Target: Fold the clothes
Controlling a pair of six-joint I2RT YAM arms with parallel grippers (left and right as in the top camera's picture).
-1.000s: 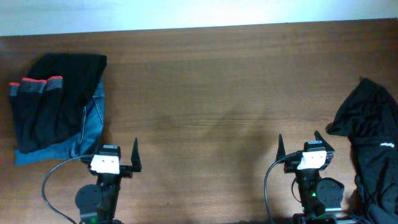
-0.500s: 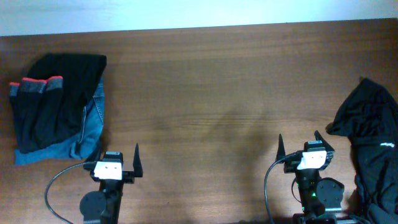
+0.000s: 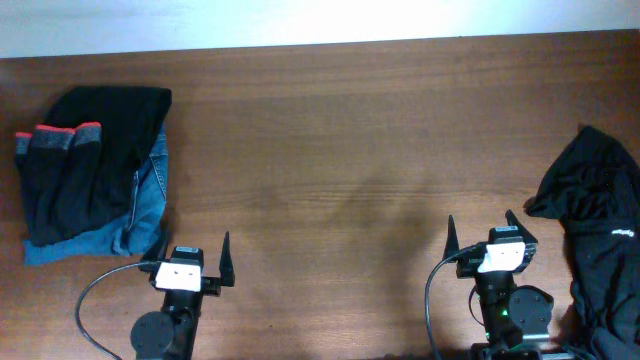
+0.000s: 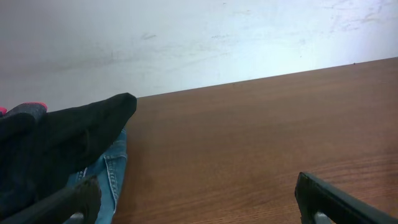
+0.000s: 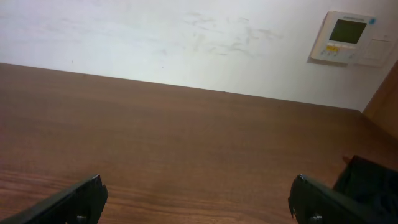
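The folded black leggings point(image 3: 75, 170) with a coral-red edged grey waistband point(image 3: 58, 137) lie on blue denim point(image 3: 150, 195) at the far left. They also show in the left wrist view point(image 4: 56, 143), with the denim point(image 4: 107, 174) beneath. A crumpled black garment point(image 3: 595, 220) with a small white logo point(image 3: 622, 231) lies at the right edge; its corner shows in the right wrist view point(image 5: 370, 180). My left gripper point(image 3: 195, 257) point(image 4: 199, 205) is open and empty, right of the stack. My right gripper point(image 3: 481, 232) point(image 5: 199, 202) is open and empty, left of the crumpled garment.
The brown wooden table point(image 3: 340, 150) runs back to a white wall point(image 4: 217, 37). A wall control panel point(image 5: 345, 36) hangs at the upper right in the right wrist view. Both arm bases sit at the table's front edge.
My left gripper has drawn back toward the front edge and slightly right, away from the folded stack. The right arm and the garments have not moved.
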